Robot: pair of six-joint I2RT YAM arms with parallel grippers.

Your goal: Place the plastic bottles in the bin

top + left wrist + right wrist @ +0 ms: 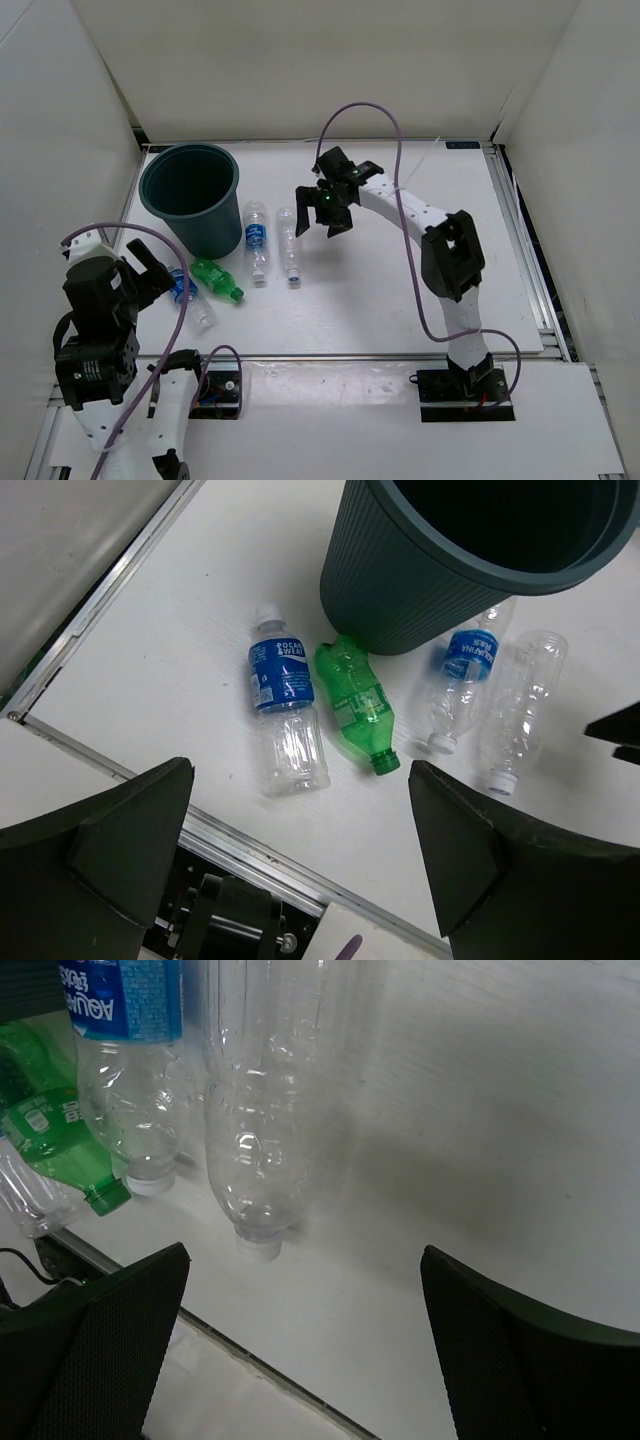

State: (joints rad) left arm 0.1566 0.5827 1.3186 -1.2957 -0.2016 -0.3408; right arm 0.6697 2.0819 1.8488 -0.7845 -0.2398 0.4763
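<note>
Left pincer (152,266), gaping empty, is hovering over four bottles (257,240) lying beside the upright bin (205,225), far left on the table (390,295); right pincer (320,228), likewise released, is seemingly lining up the rightmost bottle (255,1140).

The bin (420,590) is ribbed matt plastic; the green bottle (360,705) glossy, translucent plastic.

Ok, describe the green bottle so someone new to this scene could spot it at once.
Find the bin at the table's far left. Four bottles lie near it; the green bottle is second from the left. It alone is coloured; the others are clear.
</note>
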